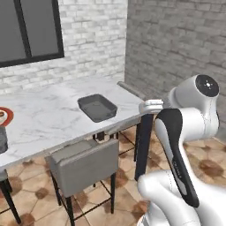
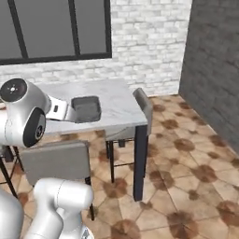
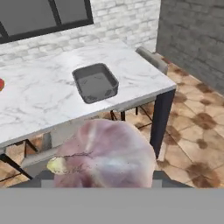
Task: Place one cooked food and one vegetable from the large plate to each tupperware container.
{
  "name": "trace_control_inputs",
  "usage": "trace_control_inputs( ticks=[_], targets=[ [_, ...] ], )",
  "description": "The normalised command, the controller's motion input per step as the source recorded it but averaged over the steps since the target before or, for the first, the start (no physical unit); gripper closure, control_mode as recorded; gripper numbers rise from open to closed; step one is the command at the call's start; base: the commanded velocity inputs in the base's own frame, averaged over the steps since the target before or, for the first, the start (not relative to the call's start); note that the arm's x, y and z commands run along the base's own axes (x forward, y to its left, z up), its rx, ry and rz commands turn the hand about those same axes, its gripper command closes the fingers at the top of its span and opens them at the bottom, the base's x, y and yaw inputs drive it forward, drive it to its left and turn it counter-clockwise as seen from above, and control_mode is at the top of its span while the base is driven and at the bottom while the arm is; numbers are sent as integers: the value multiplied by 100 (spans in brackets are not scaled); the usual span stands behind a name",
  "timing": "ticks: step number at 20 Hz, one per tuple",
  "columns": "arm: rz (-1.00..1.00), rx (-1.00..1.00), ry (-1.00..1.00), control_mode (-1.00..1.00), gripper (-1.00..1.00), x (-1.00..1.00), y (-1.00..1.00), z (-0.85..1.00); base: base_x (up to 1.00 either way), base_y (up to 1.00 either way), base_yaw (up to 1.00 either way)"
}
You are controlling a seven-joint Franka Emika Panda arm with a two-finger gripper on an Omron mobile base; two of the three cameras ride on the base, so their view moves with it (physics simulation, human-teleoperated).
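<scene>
Garlic-like bulb (image 3: 107, 155), pale purple and papery with a yellowish stub at one side, looms at the bottom of our hand view, right where our fingertips would rise; it hides them, so we judge our jaws closed around it, though the tips themselves cannot be seen. No brand, label or writing can be read on anything before us.

Our white arm (image 1: 185, 132) rises at the lower right of the left base view, its hand (image 1: 152, 106) held level beside the near right corner of the marble surface (image 1: 48, 119). In the right base view the hand (image 2: 60, 109) reaches toward the same surface from the left.

Below and beyond the bulb, a grey padded chair (image 1: 84, 165) is tucked under the near edge of the surface, over a brown tiled floor (image 2: 186, 172).

Farther on, one tupperware container (image 3: 95, 82), a dark grey shallow tray, sits on the surface, ahead of our jaws and well apart from them. It appears to hold nothing. A second chair (image 2: 144, 105) stands at the far right end of the surface.

At the left edge, a sliver of the large plate (image 1: 6, 115) shows its red rim, well apart from the container. A dark grey object (image 1: 2, 139), cut off by the frame, sits just in front of it.

Behind all stand a white brick wall (image 2: 149, 42) and a dark-framed window (image 2: 51, 28).
</scene>
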Motion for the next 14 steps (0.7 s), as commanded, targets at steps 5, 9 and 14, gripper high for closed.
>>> trace_control_inputs(
  ticks=[5,9,14],
  targets=[
    [0,0,0,100,100,0,0,0,98,-11,49],
    [0,0,0,100,100,0,0,0,100,-31,45],
    [0,0,0,100,100,0,0,0,100,-40,43]
  ],
)
